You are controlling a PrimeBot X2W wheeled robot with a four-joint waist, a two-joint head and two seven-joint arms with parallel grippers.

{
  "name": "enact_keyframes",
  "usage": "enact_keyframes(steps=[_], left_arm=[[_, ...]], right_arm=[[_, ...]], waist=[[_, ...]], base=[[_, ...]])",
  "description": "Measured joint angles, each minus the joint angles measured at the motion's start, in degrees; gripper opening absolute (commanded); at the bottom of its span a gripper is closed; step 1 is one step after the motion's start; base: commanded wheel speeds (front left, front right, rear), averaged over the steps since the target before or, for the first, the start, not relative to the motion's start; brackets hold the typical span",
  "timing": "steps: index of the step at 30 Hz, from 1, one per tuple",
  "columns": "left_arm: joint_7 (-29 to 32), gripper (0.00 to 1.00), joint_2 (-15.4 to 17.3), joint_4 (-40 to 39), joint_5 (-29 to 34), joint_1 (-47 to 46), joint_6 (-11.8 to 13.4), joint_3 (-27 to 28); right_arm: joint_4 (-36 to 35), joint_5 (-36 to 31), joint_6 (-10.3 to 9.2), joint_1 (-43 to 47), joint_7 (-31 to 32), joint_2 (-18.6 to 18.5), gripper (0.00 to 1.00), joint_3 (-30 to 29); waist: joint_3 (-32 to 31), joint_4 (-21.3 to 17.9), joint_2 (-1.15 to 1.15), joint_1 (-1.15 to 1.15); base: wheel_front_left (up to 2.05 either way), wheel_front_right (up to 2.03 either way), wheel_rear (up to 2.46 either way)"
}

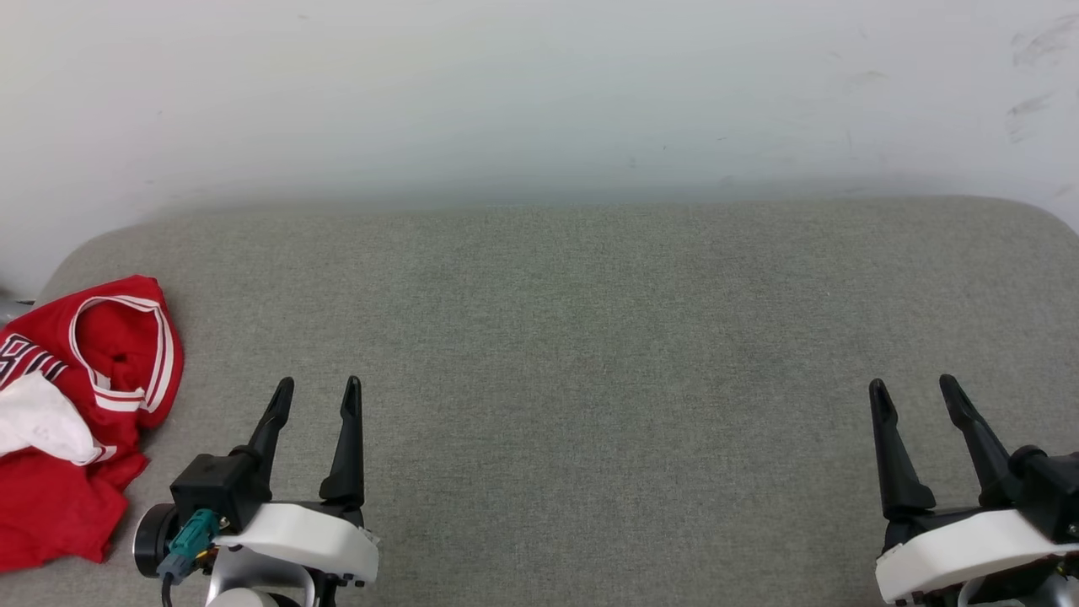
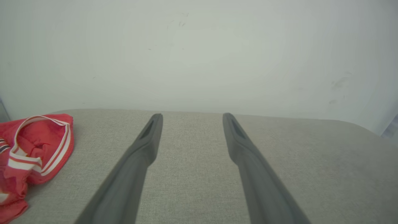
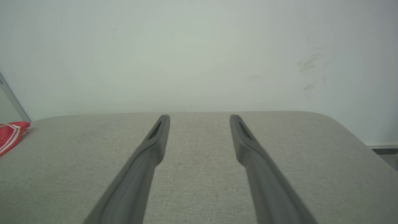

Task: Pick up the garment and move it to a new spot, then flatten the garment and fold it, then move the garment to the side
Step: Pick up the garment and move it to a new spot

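- One crumpled garment (image 1: pixel 84 476) lies bunched at the grey cushion's (image 1: pixel 590 379) left edge; a shallow pinch could drag it off.
- Left gripper (image 1: pixel 319 384), spread and empty, sits near it.
- Right gripper (image 1: pixel 913 382), likewise spread and empty, stands well apart.

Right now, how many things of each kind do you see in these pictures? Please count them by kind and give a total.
garment, red, crumpled: 1
grippers, the left gripper and the right gripper, both open and empty: 2
grey fabric surface: 1
Total: 4
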Motion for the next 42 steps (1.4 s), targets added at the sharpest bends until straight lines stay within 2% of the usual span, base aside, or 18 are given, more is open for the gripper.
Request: enact_keyframes(steps=[7, 14, 24, 35, 42], left_arm=[[-0.8, 1.0, -0.3, 0.5, 2.5, -0.1, -0.4, 0.4], [-1.5, 1.0, -0.6, 0.9, 5.0, -0.3, -0.4, 0.9], [-2.5, 1.0, -1.1, 1.4, 8.8, -0.4, -0.4, 2.0], [-2.6, 1.0, -1.5, 1.5, 8.7, -0.7, -0.4, 4.3], [-2.7, 1.0, -1.6, 1.8, 8.7, -0.7, -0.8, 5.3]], right_arm=[[-0.1, -2.0, 0.0, 0.1, -0.8, 0.0, 1.0, 0.7], [-0.1, -4.0, 0.01, 0.1, -1.7, 0.0, 1.0, 1.3], [1.2, -6.4, 0.01, -0.1, -3.0, 0.0, 1.0, 2.5], [3.7, -6.2, 0.01, -1.4, -4.1, 0.0, 1.0, 4.6], [5.0, -6.0, 0.01, -2.4, -4.6, 0.0, 1.0, 5.2]], waist=[[0.0, 0.9, 0.0, 0.0], [0.0, 4.0, 0.0, -0.01], [-0.2, 11.7, 0.0, -0.01], [0.2, 20.8, 0.0, -0.01], [0.7, 25.2, 0.0, -0.01]], base=[[0.0, 0.0, 0.0], [0.0, 0.0, 0.0], [0.0, 0.0, 0.0], [0.0, 0.0, 0.0], [0.0, 0.0, 0.0]])
